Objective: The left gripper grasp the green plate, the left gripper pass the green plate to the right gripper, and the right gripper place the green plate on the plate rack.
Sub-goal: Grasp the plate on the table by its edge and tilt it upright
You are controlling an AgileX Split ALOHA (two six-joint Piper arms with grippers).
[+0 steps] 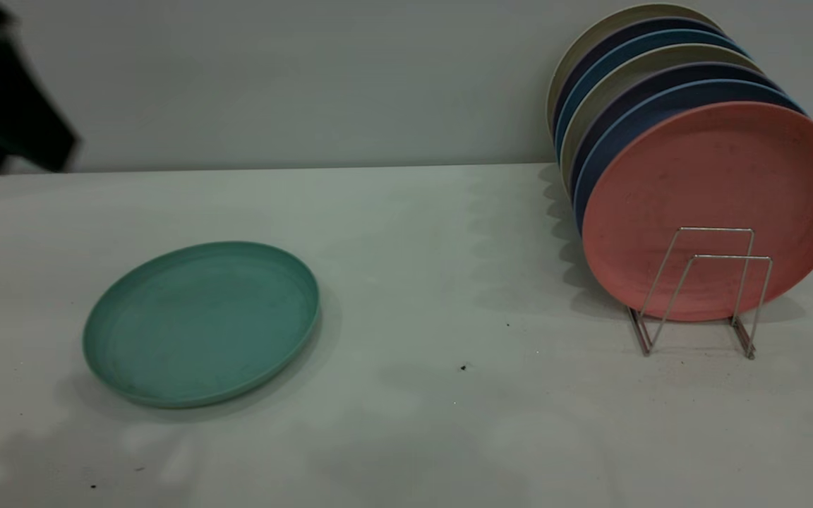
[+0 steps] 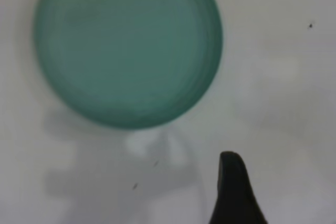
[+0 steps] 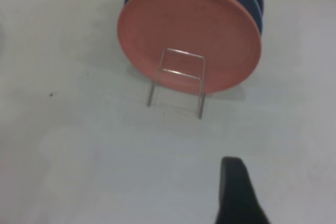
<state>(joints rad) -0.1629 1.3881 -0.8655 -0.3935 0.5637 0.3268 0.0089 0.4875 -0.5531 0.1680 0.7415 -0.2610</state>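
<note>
Lying flat on the white table [image 1: 449,437], the green plate [image 1: 201,323] sits well to the left of the plate rack [image 1: 703,296], with nothing touching it. The plate rack stands at the right side of the table and holds a row of upright plates: a pink plate [image 1: 713,204] at the front, with blue plates [image 1: 660,106] and cream ones behind it. Two wire loops in front of the pink plate hold no plate. The left gripper [image 2: 236,192] hangs above the table just beside the green plate, apart from it; only one black finger shows, so whether its jaws are spread or pressed together cannot be told. A dark blurred shape, probably the left arm [image 1: 4,92], shows far left of the rack. The right gripper [image 3: 239,192] hovers over bare table near the rack, again with one finger visible and the jaw state unclear.
</note>
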